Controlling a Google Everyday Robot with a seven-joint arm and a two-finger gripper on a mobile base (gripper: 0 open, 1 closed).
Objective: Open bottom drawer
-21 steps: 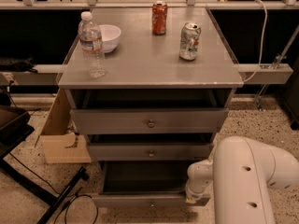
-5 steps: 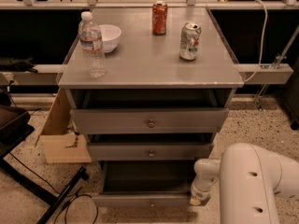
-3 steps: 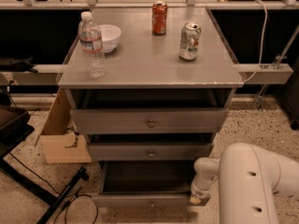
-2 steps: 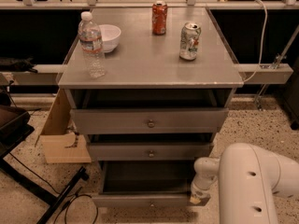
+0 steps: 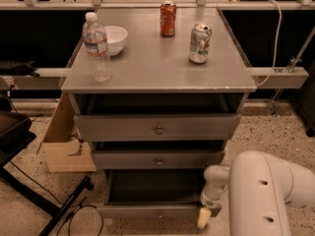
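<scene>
The bottom drawer (image 5: pixel 147 211) of the grey cabinet (image 5: pixel 236 82) stands pulled out towards me, with its dark inside showing behind the flat front. Its small round knob (image 5: pixel 159 214) is at the front's middle. The middle drawer (image 5: pixel 157 159) and the top drawer (image 5: pixel 157 127) sit further back. My gripper (image 5: pixel 204 216) hangs from the white arm (image 5: pixel 266 195) at the right end of the bottom drawer's front, right of the knob and close to the front's corner.
On the cabinet top stand a water bottle (image 5: pixel 96 45), a white bowl (image 5: pixel 115 38), a red can (image 5: pixel 168 18) and a green-white can (image 5: pixel 199 43). A cardboard box (image 5: pixel 64 146) sits at the cabinet's left. A black stand leg and cable (image 5: pixel 64 210) lie on the floor at lower left.
Since the earliest frame my arm has shifted slightly right by the drawer's right end. Over the last second my gripper has opened and my arm has moved slightly.
</scene>
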